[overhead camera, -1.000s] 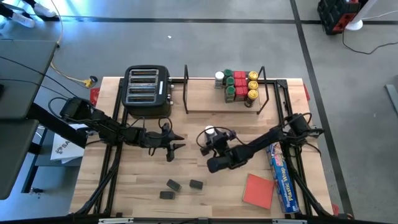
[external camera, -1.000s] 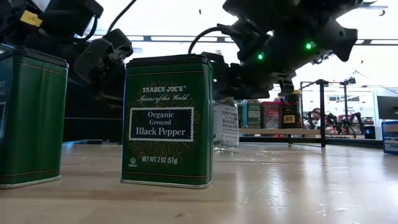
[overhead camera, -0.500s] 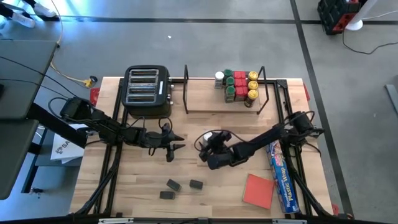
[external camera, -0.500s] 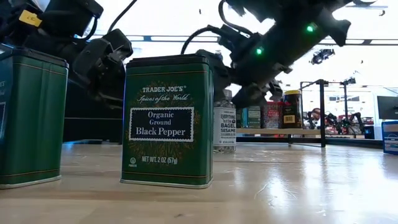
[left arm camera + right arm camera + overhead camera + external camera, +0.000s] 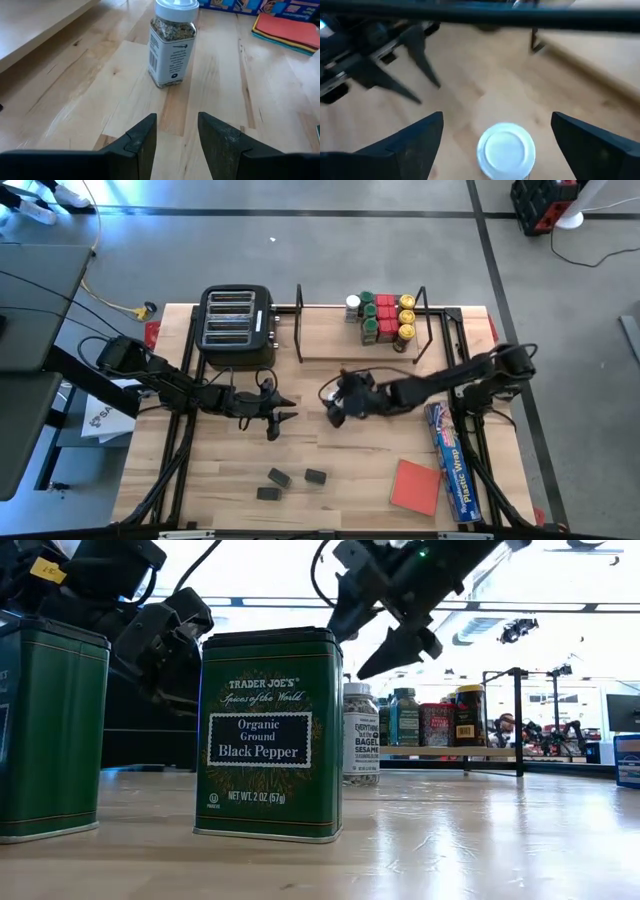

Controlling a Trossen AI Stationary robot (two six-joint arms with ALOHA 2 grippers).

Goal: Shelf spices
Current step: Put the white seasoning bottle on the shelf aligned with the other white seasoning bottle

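A white-capped spice jar (image 5: 172,45) stands upright on its base on the wooden table, also seen in the low view (image 5: 361,735). My right gripper (image 5: 385,625) hangs open above it, fingers either side of the cap (image 5: 506,150) and clear of it. My left gripper (image 5: 177,135) waits open a short way to the jar's left, pointing at it. The shelf (image 5: 350,348) at the far edge holds several jars (image 5: 385,318) with red, green and yellow tops. Three small green pepper tins (image 5: 290,480) with black lids stand near the front edge, two of them close to the low camera.
A black toaster (image 5: 237,328) stands left of the shelf. A red square pad (image 5: 415,485) and a long blue plastic-wrap box (image 5: 450,460) lie at the front right. Bare wood lies between the jar and the shelf's base board.
My right gripper has let go of the white-capped jar, opened wide and risen a little above it. The jar stays upright where it was set.
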